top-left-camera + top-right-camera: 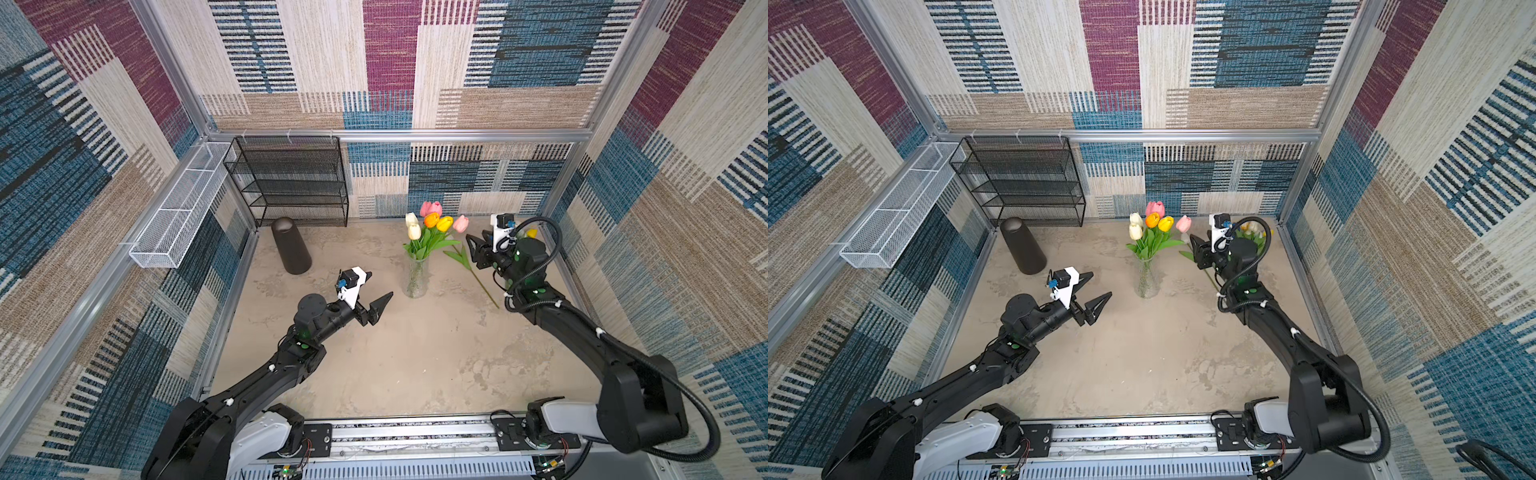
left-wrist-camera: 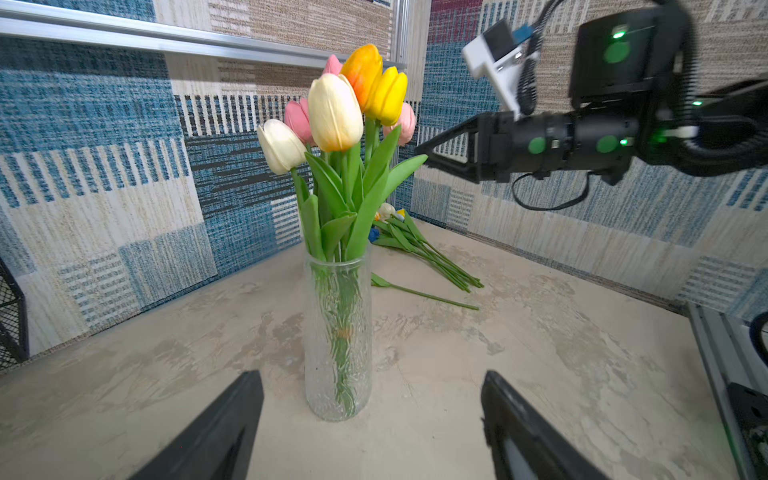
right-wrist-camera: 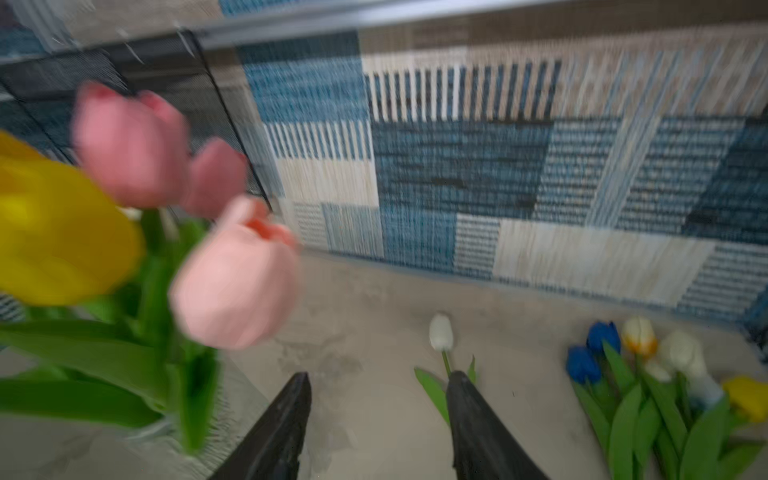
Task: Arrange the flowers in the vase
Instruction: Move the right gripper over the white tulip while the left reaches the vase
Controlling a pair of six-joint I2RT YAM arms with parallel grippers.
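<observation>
Toward the back wall in both top views, vase (image 1: 417, 276) (image 1: 1146, 278) holds flowers (image 1: 432, 222); dark cylinder (image 1: 291, 245) and mesh rack (image 1: 291, 183) well left, left gripper (image 1: 380, 284) level, jaws apart, empty. Left wrist: right gripper (image 2: 420, 150) points in beside the heads. Right wrist, blurred: jaws apart, empty; white tulip (image 3: 440, 332) lies on the table beyond, loose bunch (image 3: 648, 399) nearby.

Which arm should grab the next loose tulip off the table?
Probably right. The white tulip lies beneath the right gripper, the tulip pile beside it; the left gripper sits across the vase.
</observation>
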